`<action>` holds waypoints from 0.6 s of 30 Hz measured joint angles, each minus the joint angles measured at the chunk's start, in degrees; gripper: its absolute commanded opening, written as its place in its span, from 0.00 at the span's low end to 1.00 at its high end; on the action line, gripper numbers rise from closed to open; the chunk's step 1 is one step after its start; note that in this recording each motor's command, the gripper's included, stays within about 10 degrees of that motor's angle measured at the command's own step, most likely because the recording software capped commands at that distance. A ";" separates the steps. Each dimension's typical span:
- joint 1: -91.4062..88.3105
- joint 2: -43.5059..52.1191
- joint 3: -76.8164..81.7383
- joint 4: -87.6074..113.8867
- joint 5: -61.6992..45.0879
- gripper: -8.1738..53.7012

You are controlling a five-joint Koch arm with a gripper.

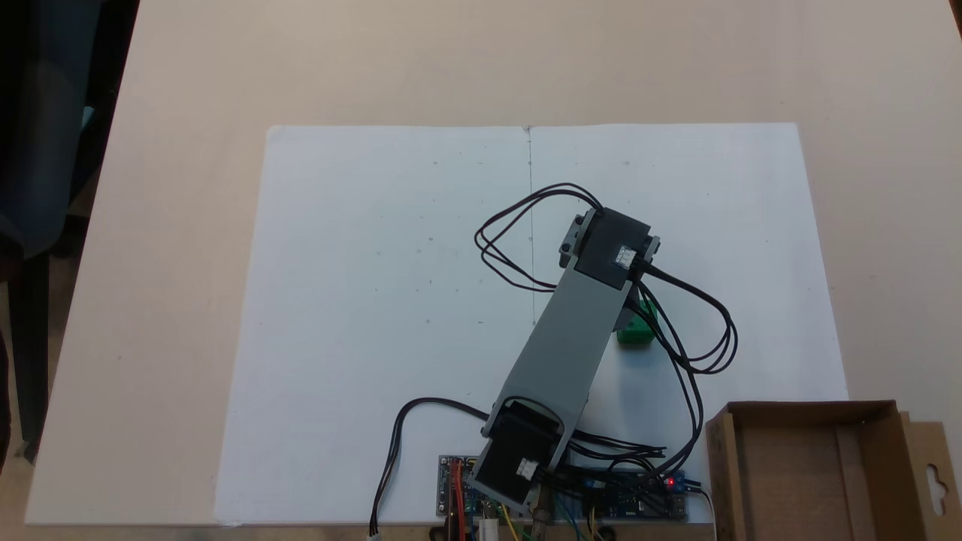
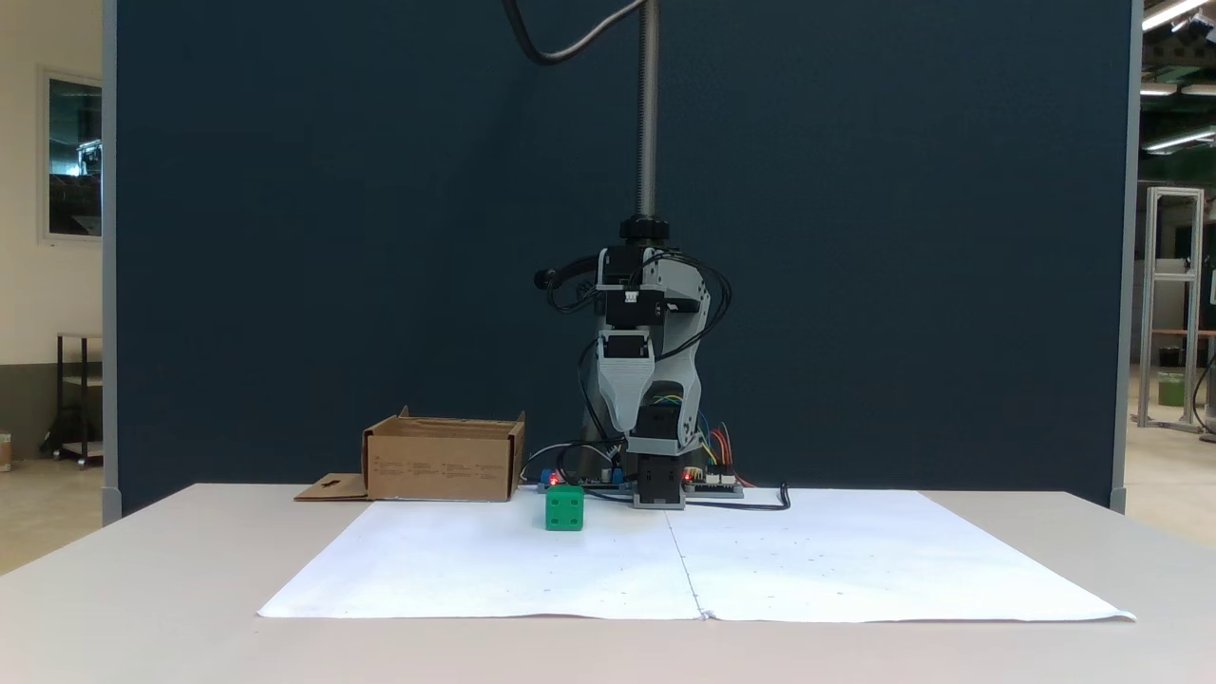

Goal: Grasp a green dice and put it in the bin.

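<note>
Green dice (image 2: 564, 507) rests on white paper (image 2: 475, 570), apart from my gripper (image 2: 622, 418), which hangs above the table; its jaw state I cannot tell. Bin (image 1: 819, 473) sits beside the paper's corner.

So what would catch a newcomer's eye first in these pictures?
Probably the small bright green plastic dice, sitting alone on the white paper sheet in front of the grey and black robot arm. Next, the brown cardboard bin standing left of the arm in that fixed view.
</note>
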 measured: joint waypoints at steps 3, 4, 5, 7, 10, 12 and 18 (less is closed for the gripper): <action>1.58 -1.58 0.00 0.00 -1.67 0.85; 2.11 -2.11 0.09 -0.18 -2.55 0.85; 2.81 -2.46 0.09 -0.35 -3.34 0.85; 4.13 -2.72 0.09 -0.53 -4.13 0.85; 5.89 -3.87 0.09 -0.62 -4.31 0.85; 6.86 -4.83 0.09 -0.62 -4.31 0.85; 10.99 -6.77 0.09 -0.62 -4.31 0.85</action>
